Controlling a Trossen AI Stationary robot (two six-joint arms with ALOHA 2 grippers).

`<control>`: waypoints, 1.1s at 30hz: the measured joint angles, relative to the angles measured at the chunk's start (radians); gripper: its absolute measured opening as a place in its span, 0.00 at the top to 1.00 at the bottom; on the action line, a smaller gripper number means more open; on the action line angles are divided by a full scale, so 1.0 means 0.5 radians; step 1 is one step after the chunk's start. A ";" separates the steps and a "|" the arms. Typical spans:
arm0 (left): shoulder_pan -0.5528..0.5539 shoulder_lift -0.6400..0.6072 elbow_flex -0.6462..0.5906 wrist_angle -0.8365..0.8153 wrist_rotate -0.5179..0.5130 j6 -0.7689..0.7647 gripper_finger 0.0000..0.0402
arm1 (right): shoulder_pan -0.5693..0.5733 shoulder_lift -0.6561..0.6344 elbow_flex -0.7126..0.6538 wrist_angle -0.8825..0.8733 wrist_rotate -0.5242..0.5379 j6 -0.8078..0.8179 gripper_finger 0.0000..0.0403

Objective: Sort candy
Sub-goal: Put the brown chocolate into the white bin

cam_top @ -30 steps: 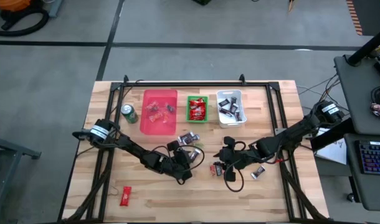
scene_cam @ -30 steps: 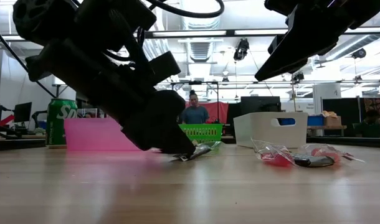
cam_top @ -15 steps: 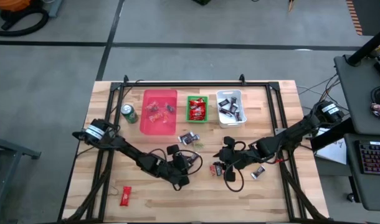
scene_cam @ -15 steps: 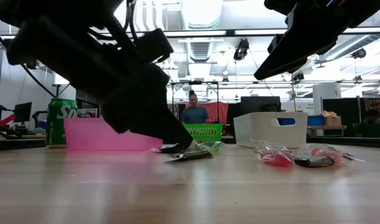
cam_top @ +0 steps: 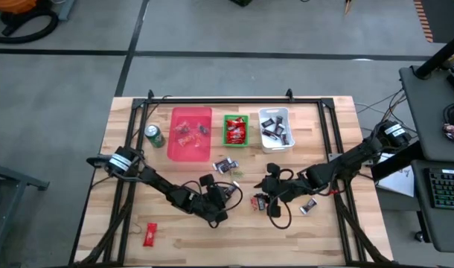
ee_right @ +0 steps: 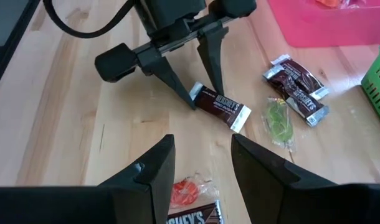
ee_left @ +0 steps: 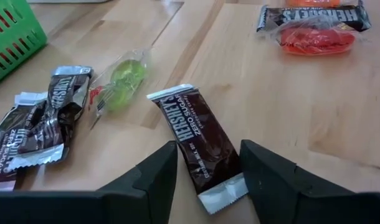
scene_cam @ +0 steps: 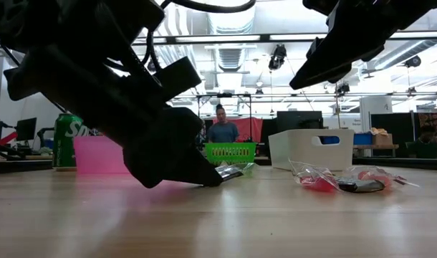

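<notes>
Brown foil on the chocolate bar [ee_left: 202, 146] shines under my left end effector [ee_left: 207, 167], whose two fingers stand released on either side of the bar's near end, not yet pinching it. From above, that end effector [cam_top: 218, 211] sits low over the middle of the counter [cam_top: 324, 238], with the bar lying flat on the wood between its tips. The right wrist view shows the same thing: the bar [ee_right: 220, 106] with one finger at each side.

I judge the bar light and flat, its wrapper slick and crinkly, so it may skate away if one finger touches first. I would close across its narrow width, near the body and not on the white crimped end, which would just fold.

Other candy lies near: a green sweet [ee_left: 124, 78] in clear wrap, two dark crumpled wrappers [ee_left: 43, 121], and a red sweet [ee_left: 314, 37] farther off. The pink tray [cam_top: 191, 134], green basket [cam_top: 236, 130] and white bin [cam_top: 275, 128] at the back already hold some sweets.

My right end effector [cam_top: 270, 197] hovers released, holding nothing, over another small cluster of candy to the right.
</notes>
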State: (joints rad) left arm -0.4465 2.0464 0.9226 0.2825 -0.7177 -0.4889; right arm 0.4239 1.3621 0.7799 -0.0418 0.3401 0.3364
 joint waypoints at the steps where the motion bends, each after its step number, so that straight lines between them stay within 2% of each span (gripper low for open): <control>1: 0.000 0.002 0.000 0.000 0.001 -0.003 0.60 | -0.003 0.000 0.000 0.000 0.000 0.000 0.63; 6: 0.001 0.004 0.001 -0.009 0.017 0.008 0.68 | -0.008 0.000 0.000 0.005 0.000 -0.012 0.63; 12: 0.000 0.000 0.001 -0.012 0.038 0.025 0.93 | -0.008 0.000 0.000 0.005 0.000 -0.013 0.63; 14: 0.000 -0.012 0.000 -0.026 0.044 0.029 0.98 | -0.008 0.000 0.000 0.006 0.000 -0.014 0.63; 20: 0.002 -0.102 -0.004 -0.089 0.057 0.233 0.97 | -0.008 0.000 0.000 0.078 0.000 -0.015 0.63; 27: 0.005 -0.204 0.098 -0.055 -0.022 0.572 0.99 | -0.027 0.075 0.000 0.361 0.092 -0.096 0.63; 33: 0.008 -0.202 0.197 -0.042 -0.124 0.777 0.99 | -0.065 0.196 0.000 0.406 0.091 -0.138 0.57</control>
State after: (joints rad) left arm -0.4427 1.9453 1.0210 0.2613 -0.7799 -0.1006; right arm 0.3916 1.4602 0.7799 0.1614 0.3855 0.2673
